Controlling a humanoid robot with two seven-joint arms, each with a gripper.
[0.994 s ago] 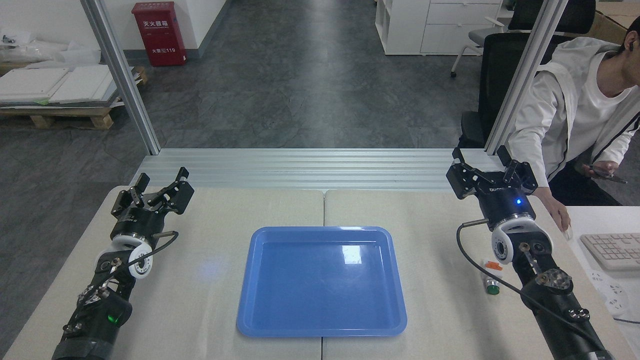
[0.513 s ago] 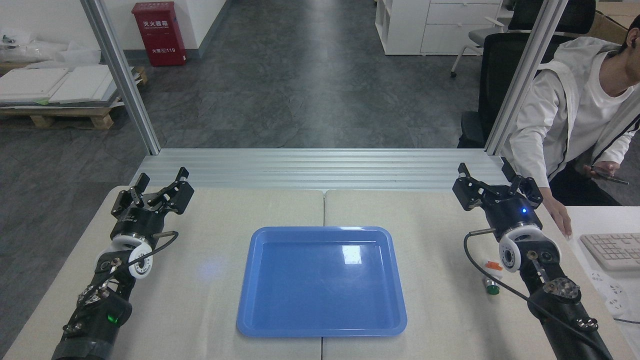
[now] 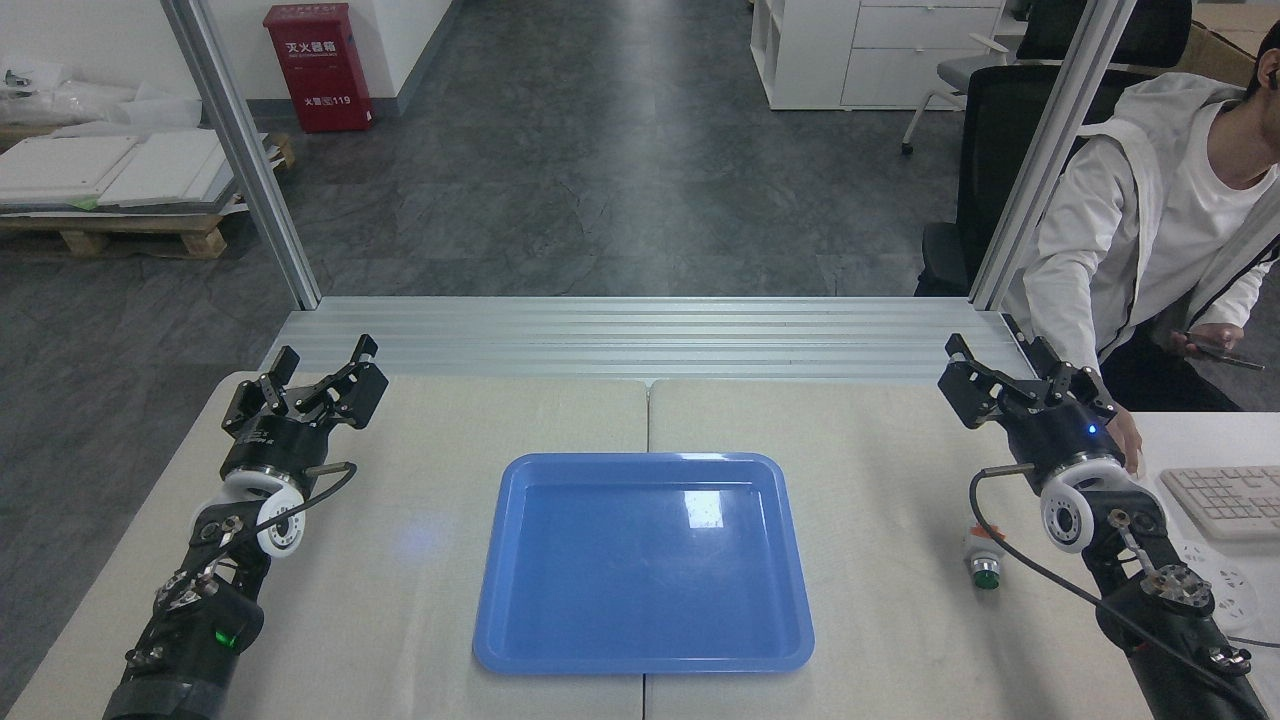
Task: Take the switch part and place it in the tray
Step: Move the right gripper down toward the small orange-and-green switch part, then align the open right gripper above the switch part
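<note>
The blue tray [image 3: 520, 620] lies in the middle of the table with nothing in it. The switch part [image 3: 984, 562] lies on the table right of the tray, its green cap toward me and its orange end partly hidden behind my right arm's cable. My right gripper [image 3: 1025, 372] is open above the far right corner of the table, well beyond the switch part and holding nothing. At the far left of the table my left gripper [image 3: 320, 368] is open too, also holding nothing.
A person in a white jacket [image 3: 1150, 230] sits at the right, one hand [image 3: 1128, 440] resting on the table edge just behind my right gripper. A keyboard [image 3: 1225, 500] lies on the white desk at right. Aluminium posts [image 3: 240, 150] frame the table's back edge.
My right arm has swung to the right and lowered, uncovering more of the switch part. The person's hand has shifted slightly. My left arm has not moved.
</note>
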